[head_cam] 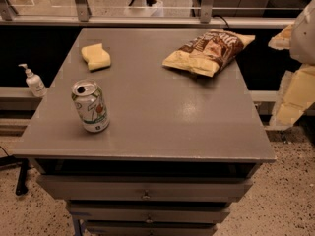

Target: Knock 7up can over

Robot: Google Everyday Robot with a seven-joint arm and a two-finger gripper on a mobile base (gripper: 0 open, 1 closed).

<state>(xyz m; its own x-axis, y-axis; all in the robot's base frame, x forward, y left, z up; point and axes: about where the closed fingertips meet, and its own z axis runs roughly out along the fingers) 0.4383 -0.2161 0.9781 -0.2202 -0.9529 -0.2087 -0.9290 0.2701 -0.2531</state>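
The 7up can (90, 106) stands upright near the front left corner of the grey table (162, 127). It is silver-white with green lettering and a red spot, and its top is open. My gripper (294, 95) hangs at the far right edge of the camera view, beyond the table's right side and well away from the can. Only pale yellowish and white parts of it show.
A yellow sponge (96, 56) lies at the back left of the table. A chip bag (209, 50) lies at the back right. A white pump bottle (33, 81) stands on a ledge left of the table. Drawers (145, 194) sit below the tabletop.
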